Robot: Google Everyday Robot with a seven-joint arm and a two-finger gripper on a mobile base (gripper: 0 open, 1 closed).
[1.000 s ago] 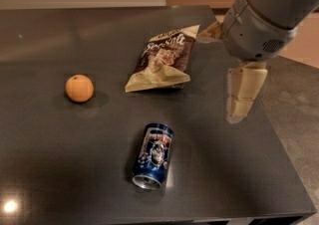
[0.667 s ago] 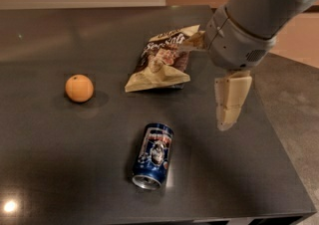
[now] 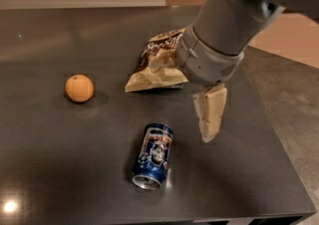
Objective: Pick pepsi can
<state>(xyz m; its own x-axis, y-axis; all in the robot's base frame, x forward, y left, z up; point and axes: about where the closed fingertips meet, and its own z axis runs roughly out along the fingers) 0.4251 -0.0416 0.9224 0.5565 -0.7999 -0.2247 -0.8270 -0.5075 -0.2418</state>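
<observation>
The pepsi can [image 3: 153, 156] lies on its side on the dark table [image 3: 60, 169], near the front edge, its silver end toward me. It is dark blue with a red-white-blue label. My gripper [image 3: 209, 119] hangs from the grey arm, just right of the can and a little above the table. Its cream fingers point down and hold nothing. A small gap separates it from the can.
A brown-and-tan chip bag [image 3: 157, 62] lies behind the can, partly hidden by my arm. An orange ball [image 3: 79, 88] sits to the left. The table's right edge [image 3: 279, 139] runs close to the gripper, with floor beyond.
My arm has moved left and toward the front of the table, bringing the gripper closer to the can. The can, bag and ball have not moved.
</observation>
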